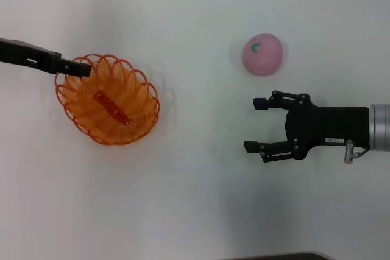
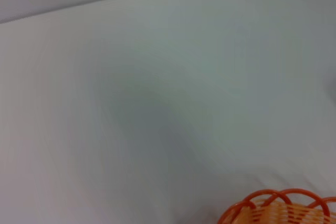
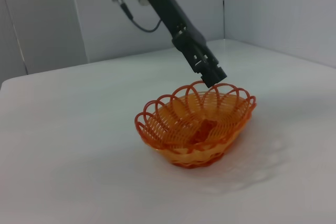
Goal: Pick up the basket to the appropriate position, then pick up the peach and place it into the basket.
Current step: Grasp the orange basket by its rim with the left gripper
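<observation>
Left gripper (image 1: 82, 68) reaches in low from the left, fingers open at the basket (image 1: 108, 100) rim. Right gripper (image 1: 257, 125) level, fingers apart, just beside the peach (image 1: 262, 54) on the table (image 1: 195, 211).

No legible text, small label on right end effector (image 1: 259, 124) unreadable

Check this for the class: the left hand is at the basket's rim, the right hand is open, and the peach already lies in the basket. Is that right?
Not quite. The peach is not in the basket; it lies on the table, apart from it, near the open right hand. The head view shows this. The left hand is at the basket's rim, as stated.
</observation>
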`<state>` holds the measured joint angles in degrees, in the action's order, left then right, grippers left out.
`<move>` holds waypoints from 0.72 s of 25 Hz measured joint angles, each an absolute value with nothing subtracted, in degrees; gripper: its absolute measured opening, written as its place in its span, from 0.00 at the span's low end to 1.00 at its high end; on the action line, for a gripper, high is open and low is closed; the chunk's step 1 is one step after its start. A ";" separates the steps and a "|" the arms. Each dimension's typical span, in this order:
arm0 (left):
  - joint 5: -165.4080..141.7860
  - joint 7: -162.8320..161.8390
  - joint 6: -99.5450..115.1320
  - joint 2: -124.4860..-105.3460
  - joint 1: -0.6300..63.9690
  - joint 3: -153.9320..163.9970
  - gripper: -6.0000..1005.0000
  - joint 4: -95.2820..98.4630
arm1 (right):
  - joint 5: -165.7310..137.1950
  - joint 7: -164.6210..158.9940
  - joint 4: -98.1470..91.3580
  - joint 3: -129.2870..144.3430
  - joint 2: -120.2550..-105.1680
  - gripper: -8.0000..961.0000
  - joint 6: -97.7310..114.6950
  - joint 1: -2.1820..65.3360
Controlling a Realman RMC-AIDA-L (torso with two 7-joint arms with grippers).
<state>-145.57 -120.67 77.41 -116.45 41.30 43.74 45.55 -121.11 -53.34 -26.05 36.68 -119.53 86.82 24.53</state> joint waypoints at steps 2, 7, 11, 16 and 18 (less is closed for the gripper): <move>-147.20 -121.32 77.67 -116.45 42.73 45.26 0.87 45.82 | -121.10 -53.35 -26.03 36.94 -119.53 1.00 86.76 24.53; -152.59 -122.97 78.28 -116.64 46.03 47.82 0.87 46.28 | -121.11 -53.35 -26.02 37.08 -119.53 1.00 86.72 24.63; -157.92 -124.72 77.68 -117.52 47.84 50.42 0.87 46.23 | -121.11 -53.35 -26.01 37.16 -119.53 1.00 86.68 24.83; -159.01 -124.68 76.53 -118.23 48.53 51.41 0.87 45.94 | -121.11 -53.35 -26.01 37.18 -119.60 1.00 86.65 24.95; -159.02 -124.67 75.86 -118.49 48.53 51.97 0.87 45.84 | -121.11 -53.35 -26.01 37.18 -119.62 1.00 86.65 24.96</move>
<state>-159.02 -124.67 75.86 -118.49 48.53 51.97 45.84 -121.11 -53.35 -26.01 37.18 -119.62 86.65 24.96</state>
